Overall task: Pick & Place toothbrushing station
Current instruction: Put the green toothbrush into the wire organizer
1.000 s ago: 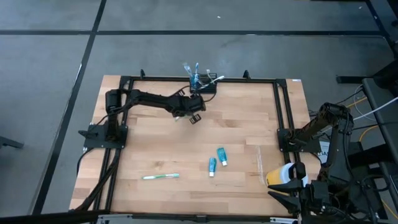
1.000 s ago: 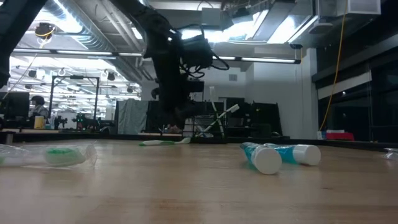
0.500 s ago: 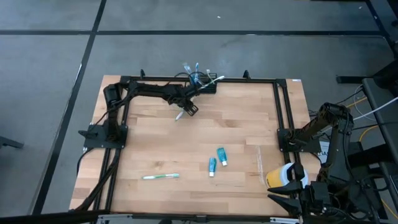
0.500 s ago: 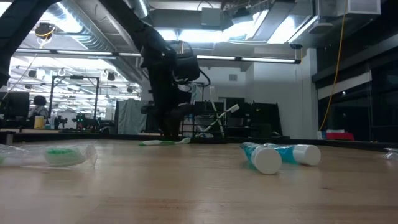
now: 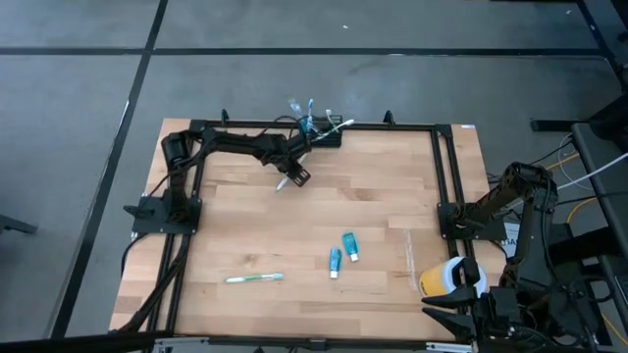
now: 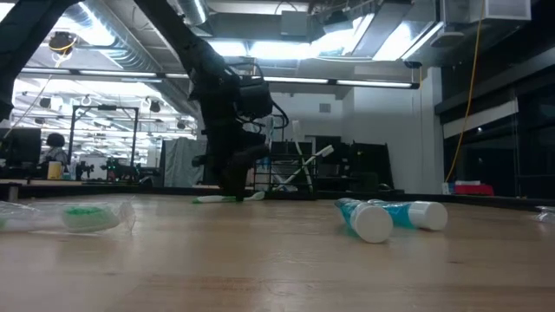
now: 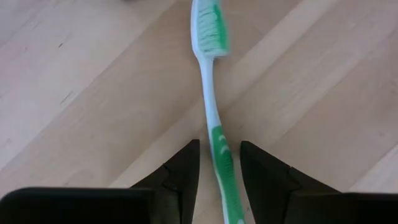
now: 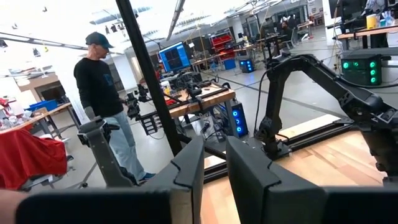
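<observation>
One broad wooden table (image 5: 392, 196) carries everything, and of the two dark arms only the left arm (image 5: 235, 147) is at work. It stretches along the far edge, its left gripper (image 5: 294, 175) down close to the boards, just beside the toothbrushing station (image 5: 322, 135). The right arm (image 5: 520, 201) waits folded off the table's right side. The right gripper (image 8: 214, 168) has its fingers narrowly parted with nothing between them.

By my reading the step in hand is the pick. In the left wrist view the two dark fingers (image 7: 183, 171) stand narrowly apart astride the handle of a green-and-white toothbrush (image 7: 211, 106) lying flat on the wood, with a sliver of table showing on each side — not yet pinched. The next move calls for closing squarely on that slim handle, then lifting and tipping it upright so it can drop into the holder.

As for containers, the black mesh station sits at the far edge, and several brushes already lean out of it, blue and white. A yellow cup (image 5: 446, 277) with a white lid sits at the near right corner — what is inside I cannot tell.

Loose on the table are two blue toothpaste tubes (image 5: 342, 253) and another green toothbrush (image 5: 254, 278) nearer the front.
</observation>
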You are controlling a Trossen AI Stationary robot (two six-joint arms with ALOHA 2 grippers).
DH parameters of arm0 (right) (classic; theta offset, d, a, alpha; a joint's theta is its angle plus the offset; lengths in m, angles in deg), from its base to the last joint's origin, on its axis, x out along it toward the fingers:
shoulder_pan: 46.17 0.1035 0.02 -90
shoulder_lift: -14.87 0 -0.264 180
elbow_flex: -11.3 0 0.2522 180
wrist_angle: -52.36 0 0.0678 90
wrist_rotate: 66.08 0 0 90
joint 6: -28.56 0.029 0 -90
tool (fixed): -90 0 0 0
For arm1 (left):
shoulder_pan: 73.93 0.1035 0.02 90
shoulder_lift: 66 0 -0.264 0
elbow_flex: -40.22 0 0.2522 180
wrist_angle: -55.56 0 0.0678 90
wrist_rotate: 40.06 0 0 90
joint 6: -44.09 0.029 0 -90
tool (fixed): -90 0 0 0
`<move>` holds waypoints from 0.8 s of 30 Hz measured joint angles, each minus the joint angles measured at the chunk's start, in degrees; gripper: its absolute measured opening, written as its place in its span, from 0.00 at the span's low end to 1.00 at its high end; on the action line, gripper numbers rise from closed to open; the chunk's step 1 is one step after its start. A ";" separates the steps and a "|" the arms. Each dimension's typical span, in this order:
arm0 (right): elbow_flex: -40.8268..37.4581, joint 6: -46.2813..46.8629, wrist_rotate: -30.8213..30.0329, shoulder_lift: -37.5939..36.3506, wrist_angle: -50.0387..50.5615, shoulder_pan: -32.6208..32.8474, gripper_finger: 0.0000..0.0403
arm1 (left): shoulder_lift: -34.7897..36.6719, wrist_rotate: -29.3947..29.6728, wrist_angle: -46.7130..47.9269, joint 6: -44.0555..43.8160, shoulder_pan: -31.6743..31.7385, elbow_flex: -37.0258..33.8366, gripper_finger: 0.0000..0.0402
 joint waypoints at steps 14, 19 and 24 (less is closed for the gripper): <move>0.00 0.20 1.51 0.00 0.00 0.02 0.17 | 2.22 0.74 2.86 -6.87 -11.94 -4.23 0.09; 0.00 -0.06 1.46 0.00 0.00 0.38 0.17 | 4.71 -4.55 3.20 -13.04 -19.99 -4.52 0.05; 0.00 -1.25 0.32 0.00 -0.06 0.66 0.17 | 6.00 0.72 3.32 -16.60 -25.84 -4.56 0.10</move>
